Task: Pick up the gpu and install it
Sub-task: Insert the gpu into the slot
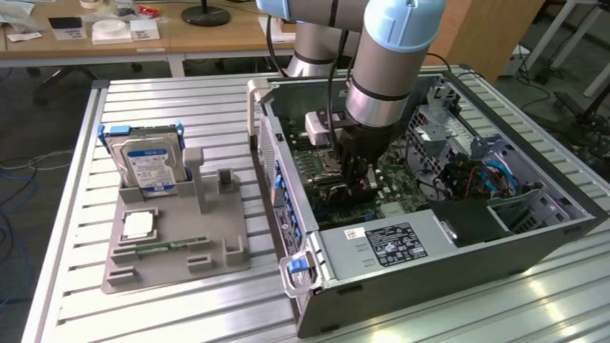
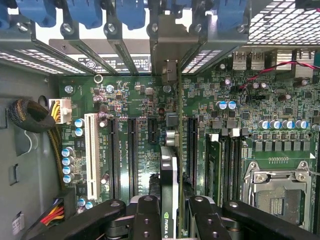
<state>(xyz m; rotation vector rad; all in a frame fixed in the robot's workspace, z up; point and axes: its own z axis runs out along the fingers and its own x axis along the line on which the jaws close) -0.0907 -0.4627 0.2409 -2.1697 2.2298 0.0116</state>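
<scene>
Arm is lowered into the open computer case (image 1: 496, 236), which lies on its side on the slatted tabletop (image 1: 171, 307). Pincer (image 2: 170, 210) is narrowed onto the gpu (image 2: 169, 185), holding it edge-on between its two black fingers (image 2: 145, 215); the card stands upright over the motherboard (image 2: 145, 130), its silver bracket end (image 2: 170, 72) reaching toward the rear slot openings of the case. In the exterior view the pincer (image 1: 361, 179) sits deep over the middle of the board, beside the power supply (image 1: 396, 243).

Card appears to hover on or just above a long black expansion slot (image 2: 191, 145); whether its edge connector is already in the slot cannot be told from these views.

Risks, as judged:
- Lateral misalignment: several parallel slots lie close together, also the white slot (image 2: 91, 150). A card edge landing on the slot wall rather than in the groove would bend or scrape contacts under downward push
- Bracket end could catch on the metal dividers at the rear of the case and tilt the card, so one end seats and the other rides high
- Grip is on a thin edge; a slip under insertion force would let the card rotate between the fingers
- Nearby capacitors (image 2: 67, 162) and the memory slots (image 2: 214, 160) stand close; a skewed descent may strike them
- Fingers themselves are low over the board and could touch components

Parts tray (image 1: 176, 236) with the hard drive (image 1: 148, 168) stands well apart from the case, on the exterior view's left
</scene>
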